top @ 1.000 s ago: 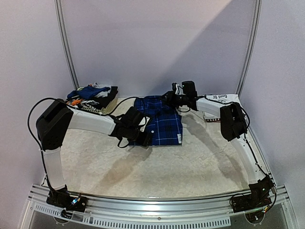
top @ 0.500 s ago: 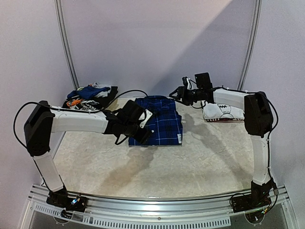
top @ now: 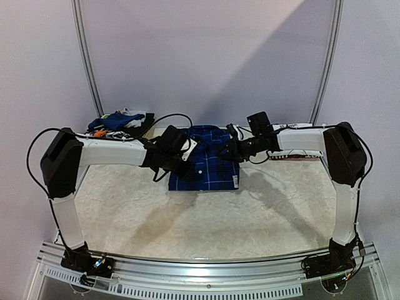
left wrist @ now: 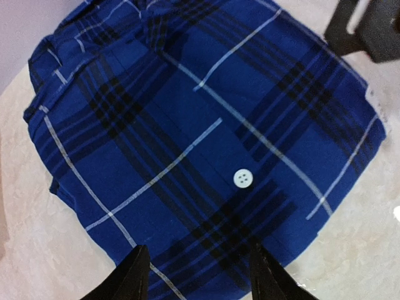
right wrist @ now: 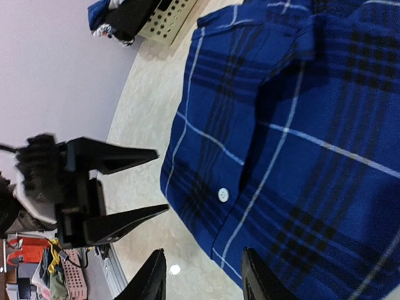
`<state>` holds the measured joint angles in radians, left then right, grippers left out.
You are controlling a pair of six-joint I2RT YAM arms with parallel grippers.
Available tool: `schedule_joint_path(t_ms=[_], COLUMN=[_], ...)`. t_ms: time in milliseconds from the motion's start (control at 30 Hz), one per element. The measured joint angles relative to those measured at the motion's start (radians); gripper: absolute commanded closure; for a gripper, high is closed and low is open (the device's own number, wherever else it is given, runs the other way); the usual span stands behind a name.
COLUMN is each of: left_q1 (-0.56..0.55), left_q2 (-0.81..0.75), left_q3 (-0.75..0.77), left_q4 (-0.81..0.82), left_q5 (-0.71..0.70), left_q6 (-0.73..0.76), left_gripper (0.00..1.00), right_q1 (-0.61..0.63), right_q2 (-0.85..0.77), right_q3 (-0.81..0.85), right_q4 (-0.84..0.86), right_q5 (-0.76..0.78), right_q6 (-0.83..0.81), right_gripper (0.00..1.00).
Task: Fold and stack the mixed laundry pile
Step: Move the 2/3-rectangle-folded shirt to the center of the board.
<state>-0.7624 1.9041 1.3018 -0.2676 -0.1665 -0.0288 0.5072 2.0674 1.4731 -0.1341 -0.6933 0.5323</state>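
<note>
Plaid shirt: the blue-and-black plaid shirt [top: 209,167] lies flat in the middle-far part of the table [top: 250,212], already folded into a neat rectangle with a white button [left wrist: 242,179] facing up.

Why it lies there: I judge the middle is the working place, where both arms reach the cloth from opposite sides, so one side can be pressed while the other is turned over or lifted.

Rest of the pile: the other garments [top: 119,120], blue, black and some orange, are heaped in the white slatted basket [top: 128,141] at the far left corner, apart from the shirt.

Folded piece: a white folded garment [top: 294,127] with dark print lies at the far right, partly behind the right arm; it looks like the place for finished items.

Left gripper: the left gripper [left wrist: 199,253] is low over the shirt's left edge. Its jaws are about half apart and nothing is between them; under them is only the plaid cloth. I cannot tell if the tips touch it.

Right gripper: the right gripper [right wrist: 203,251] comes from the opposite side, over the shirt's right edge, pointing toward the left one. Its jaws are also apart, a little narrower, and hold nothing.

Step in hand: probably taking the two edges, for a last fold or for carrying the shirt to the stack.
</note>
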Motion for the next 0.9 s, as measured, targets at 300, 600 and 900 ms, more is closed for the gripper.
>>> schedule_joint_path(t_ms=[300, 600, 900], left_q1=[0.069, 0.064, -0.111], left_q2=[0.113, 0.092, -0.069], left_q3=[-0.026, -0.178, -0.428], left_q4=[0.036, 0.242, 0.383], left_q5=[0.105, 0.157, 0.134], left_q6=[-0.081, -0.164, -0.298], left_gripper=[0.48, 0.53, 0.52], right_q1=[0.022, 0.021, 0.056], right_q2=[0.132, 0.106, -0.078], right_q3=[0.012, -0.166, -0.429], right_q4=[-0.040, 0.066, 0.142], right_q5=[-0.068, -0.054, 0.032], right_q6=[-0.041, -0.032, 0.013], right_gripper=[0.64, 0.65, 0.65])
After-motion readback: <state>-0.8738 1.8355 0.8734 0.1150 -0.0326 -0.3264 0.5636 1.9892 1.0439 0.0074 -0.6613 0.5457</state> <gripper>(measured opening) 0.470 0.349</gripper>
